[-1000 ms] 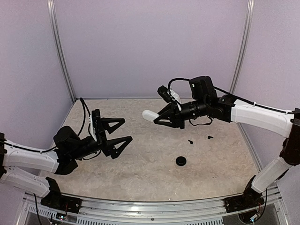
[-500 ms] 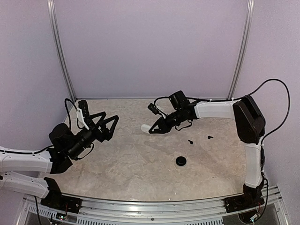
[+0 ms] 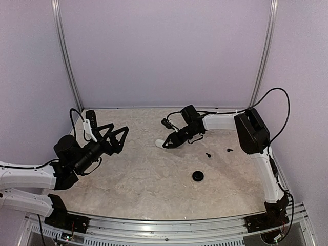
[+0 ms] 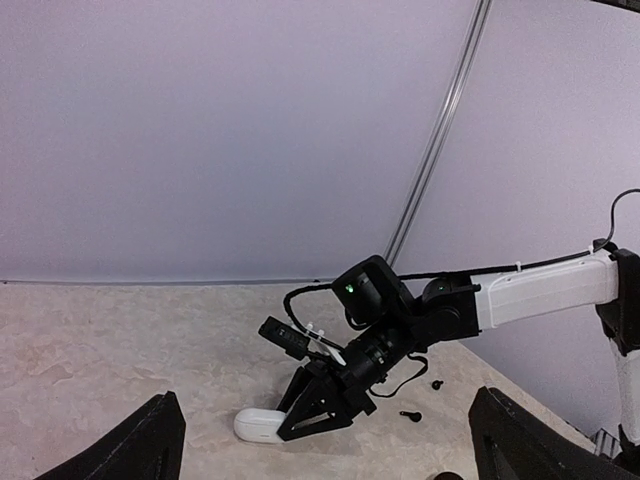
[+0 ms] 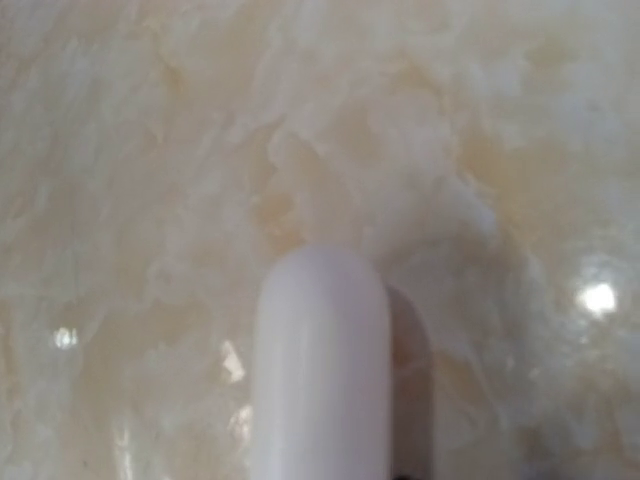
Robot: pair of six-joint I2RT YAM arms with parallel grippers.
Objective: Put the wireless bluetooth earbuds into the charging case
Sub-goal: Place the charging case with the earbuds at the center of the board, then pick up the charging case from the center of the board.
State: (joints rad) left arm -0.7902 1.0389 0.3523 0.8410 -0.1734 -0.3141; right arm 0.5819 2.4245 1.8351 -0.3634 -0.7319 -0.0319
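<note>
Here the right arm [image 3: 220, 122] reaches across to the far middle of the table [image 3: 154, 189], and its jaws are drawn together on one end of the charging case [image 3: 159, 144]. The rest of the white case sticks out past the jaw tips, pointing toward the left side. From the right wrist, the case [image 5: 320, 370] runs up from the bottom edge as a smooth rounded nose with a narrow shadow tight along its right flank. It sits very low over the marbled table; whether it touches cannot be told. From the left wrist, the case [image 4: 258, 425] appears as a closed pebble, with none of its sockets showing.

The two earbuds [image 3: 208, 154] lie on the table to the right of the case and apart from it, behind the right jaws rather than between them. They read only as small dark specks, near each other but not touching. A black round disc [image 3: 198, 176] lies nearer the front edge, clear of both earbuds.

The left arm [image 3: 77, 156] is raised over the left part of the table. Its jaws are spread wide with nothing between them, facing the case from well apart.
</note>
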